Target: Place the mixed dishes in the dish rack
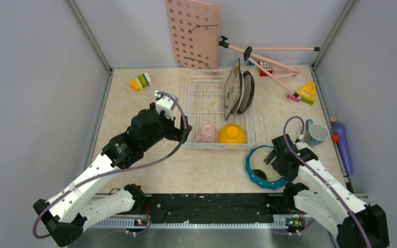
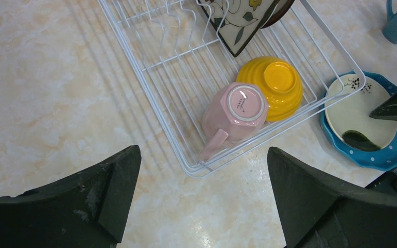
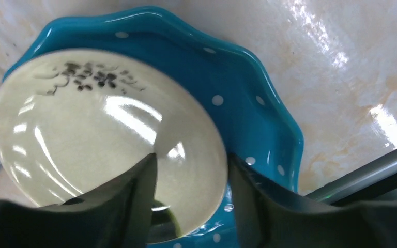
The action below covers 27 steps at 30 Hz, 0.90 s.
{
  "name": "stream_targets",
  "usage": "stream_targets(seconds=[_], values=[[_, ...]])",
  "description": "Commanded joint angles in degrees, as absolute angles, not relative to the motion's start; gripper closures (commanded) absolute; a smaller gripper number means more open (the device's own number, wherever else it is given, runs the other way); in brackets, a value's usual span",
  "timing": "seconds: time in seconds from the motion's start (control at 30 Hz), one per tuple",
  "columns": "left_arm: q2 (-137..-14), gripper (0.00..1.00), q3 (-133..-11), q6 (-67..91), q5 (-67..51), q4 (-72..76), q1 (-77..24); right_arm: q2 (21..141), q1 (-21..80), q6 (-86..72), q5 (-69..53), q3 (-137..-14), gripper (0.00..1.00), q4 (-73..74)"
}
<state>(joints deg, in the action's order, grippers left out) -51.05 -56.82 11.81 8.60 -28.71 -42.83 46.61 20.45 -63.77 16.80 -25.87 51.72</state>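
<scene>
Here, the right gripper [image 3: 191, 157] is set astride the rim of the cream dish lying in the teal one [image 3: 248, 77], with one finger on the cream inside and the other between its rim and the teal dish. A gap shows between the jaws, and whether the rim is actually pinched cannot be told. An edge hold is judged to be intended, since so wide and shallow a dish could hardly be spanned whole. The two dishes lie on the table [image 1: 129, 106], just off the near right corner of the rack [image 1: 188, 108], not yet loaded. The teal dish's wavy border is sprinkled with white dots, and the glossy cream dish is printed with a dark sprig. The left gripper [image 2: 202, 151] is spread wide and empty above the rack's near end. There a pink cup [image 2: 235, 111] and a yellow bowl [image 2: 274, 85] are turned upside down side by side, presumably for draining. Three plates are stood on edge between the prongs. A blue cup [image 1: 315, 133] is left outside.
</scene>
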Motion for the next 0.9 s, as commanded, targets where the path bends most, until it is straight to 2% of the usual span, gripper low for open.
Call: stream_targets(seconds=[0.0, 0.07, 0.1, 0.33, 0.53, 0.7, 0.87], values=[[-51.18, 0.03, -57.74, 11.77, 8.82, -28.15, -42.65, 43.98, 20.03, -68.05, 18.77, -25.49, 0.67, 53.71], [-51.44, 0.03, -57.87, 11.84, 8.64, -27.98, -42.63, 42.7, 20.02, -68.8, 20.32, -26.64, 0.91, 55.73], [-51.68, 0.03, -57.96, 11.86, 8.51, -27.96, -42.65, 42.08, 20.01, -69.12, 20.13, -26.7, 1.0, 55.87], [-52.54, 0.04, -58.35, 12.19, 5.23, -26.61, -42.64, 38.24, 20.05, -71.86, 21.15, -29.82, 1.0, 59.76], [-53.58, 0.04, -57.2, 11.9, -3.06, -22.65, -42.72, 35.05, 20.11, -72.07, 22.9, -36.14, 1.0, 62.51], [-56.14, 0.1, -57.35, 10.26, -12.49, -19.5, -42.93, 36.74, 20.04, -69.62, 27.11, -43.81, 1.0, 64.98], [-59.04, 0.1, -58.39, 7.9, -14.08, -17.24, -43.62, 39.55, 20.06, -66.43, 32.31, -51.01, 1.0, 66.68]])
